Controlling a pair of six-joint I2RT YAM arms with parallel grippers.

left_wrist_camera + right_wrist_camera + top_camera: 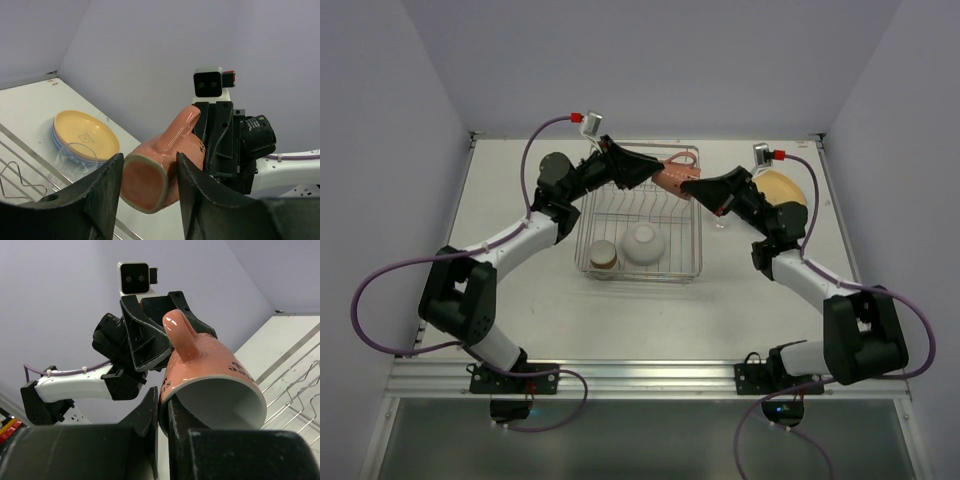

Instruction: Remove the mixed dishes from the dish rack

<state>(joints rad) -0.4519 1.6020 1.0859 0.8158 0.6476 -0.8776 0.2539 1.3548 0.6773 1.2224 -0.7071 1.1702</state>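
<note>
Top: glossy salmon-pink mug (670,178) is held in the air over the far edge of the silver wire dish rack (638,278), between left gripper (655,172) and right gripper (692,187).
Left wrist: left fingers are opening around the mug's rounded-square base, which has a pale foot ring.
Right wrist: right jaws pinch the rim wall. Dark printed lettering on the side is not legible.
</note>
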